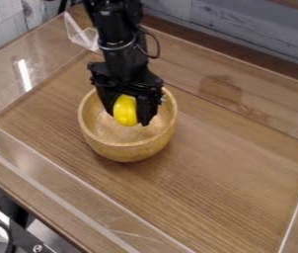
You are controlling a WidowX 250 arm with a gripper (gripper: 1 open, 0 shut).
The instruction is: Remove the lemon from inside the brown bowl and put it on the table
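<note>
Two black jaws (125, 104) grip the smooth yellow lemon (125, 110) above the wooden bowl (128, 143).

The room looks moderately lit, and a soft pale sheen lies on the bench (218, 128) toward its left edge. The bowl's (128, 148) inner wall is shaded beneath the dark arm (116, 44). Fine detail is soft and grainy, and the arm's black parts merge together.

The yellow lemon (125, 111) is inside the round tan bowl (128, 138) on the brown table (228, 148).
</note>
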